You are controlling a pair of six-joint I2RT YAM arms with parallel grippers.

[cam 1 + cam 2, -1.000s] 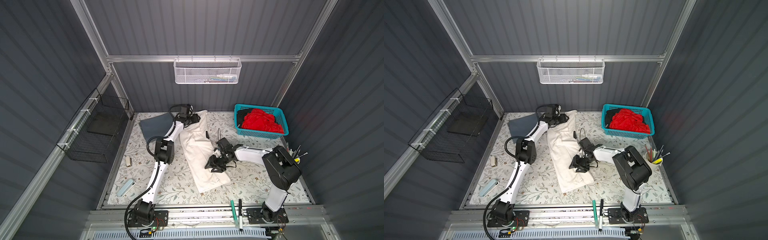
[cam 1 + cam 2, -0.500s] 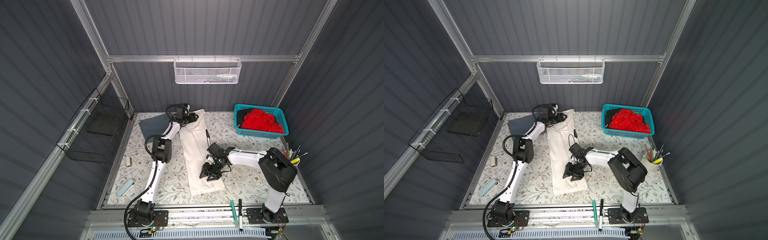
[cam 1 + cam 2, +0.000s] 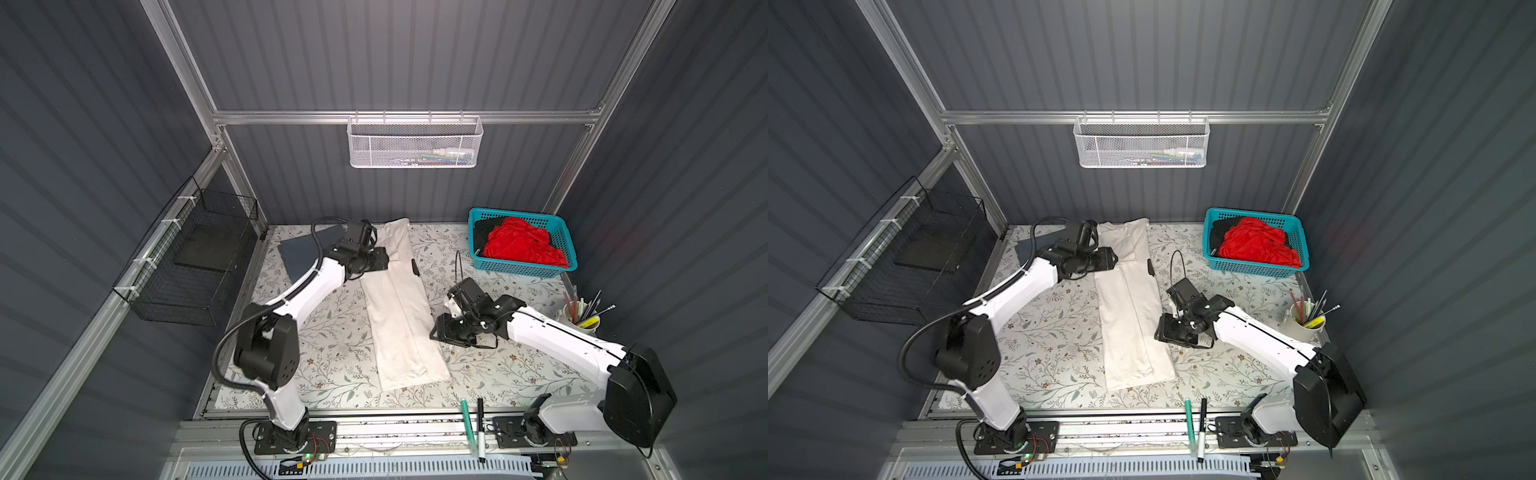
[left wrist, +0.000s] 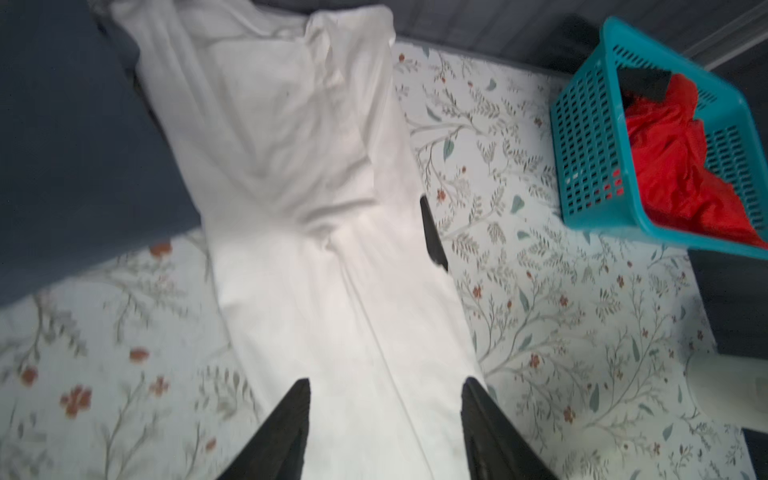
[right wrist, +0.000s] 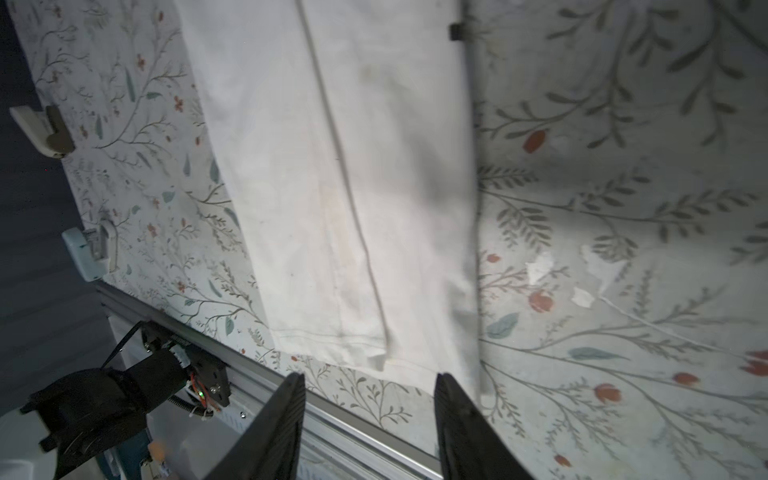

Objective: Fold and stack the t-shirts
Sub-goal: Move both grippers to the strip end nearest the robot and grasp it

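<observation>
Shirts first: in both top views I see the off-white shirt (image 3: 399,316) lying flat under my left gripper (image 3: 376,262) and just beside my right gripper (image 3: 441,332). Left wrist view: its fingers (image 4: 286,428) are spread above the shirt, holding nothing. Right wrist view: fingers spread and empty too, shirt hem just ahead.

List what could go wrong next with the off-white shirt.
The small black object touching the edge of the off-white shirt might get folded in. The left claw and right claw hang open; lifting one end could spill the lengthwise fold. Its far end lies against the grey shirt, which could drag.
</observation>
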